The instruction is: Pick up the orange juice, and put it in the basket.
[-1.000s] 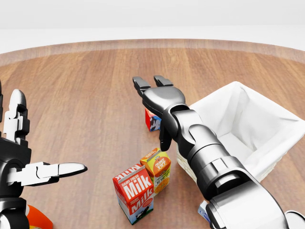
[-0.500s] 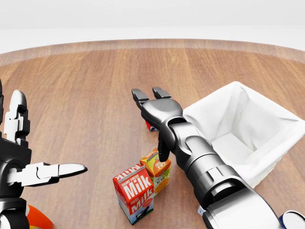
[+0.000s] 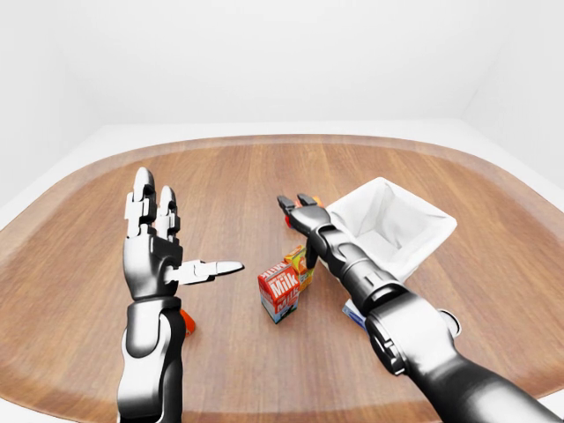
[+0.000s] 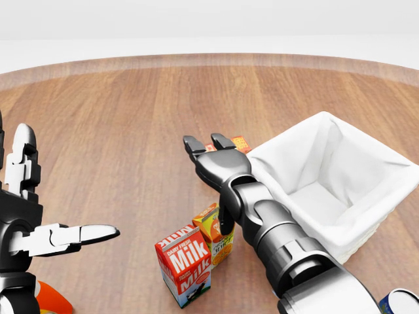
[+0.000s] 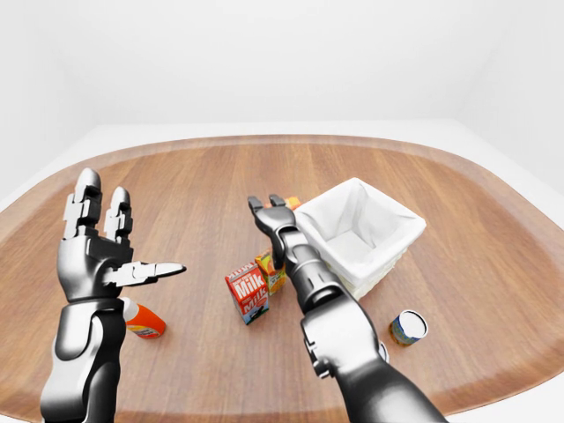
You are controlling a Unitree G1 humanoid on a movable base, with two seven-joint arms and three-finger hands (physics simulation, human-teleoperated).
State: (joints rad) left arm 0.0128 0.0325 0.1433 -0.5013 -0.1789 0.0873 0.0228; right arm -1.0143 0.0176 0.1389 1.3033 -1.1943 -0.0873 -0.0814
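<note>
Since a second ago your right hand (image 4: 213,157) has dropped lower and nearer the cartons, and now uncovers a small red box (image 4: 237,142) above its fingertips; the base has not moved. The hand is released, fingers spread, gripping nothing, its thumb hanging just above the orange juice (image 4: 216,233). That carton stands upright on the wooden table (image 4: 118,118), touching the milk carton (image 4: 185,264) on its left and just beside the white-lined basket (image 4: 340,170) on its right. Judgement: a small stiff paperboard box, probably light, smooth-sided, crushable if squeezed hard. Take it across the upper body, clear of the milk. Your left hand (image 4: 29,222) is raised, open, empty, well apart.
</note>
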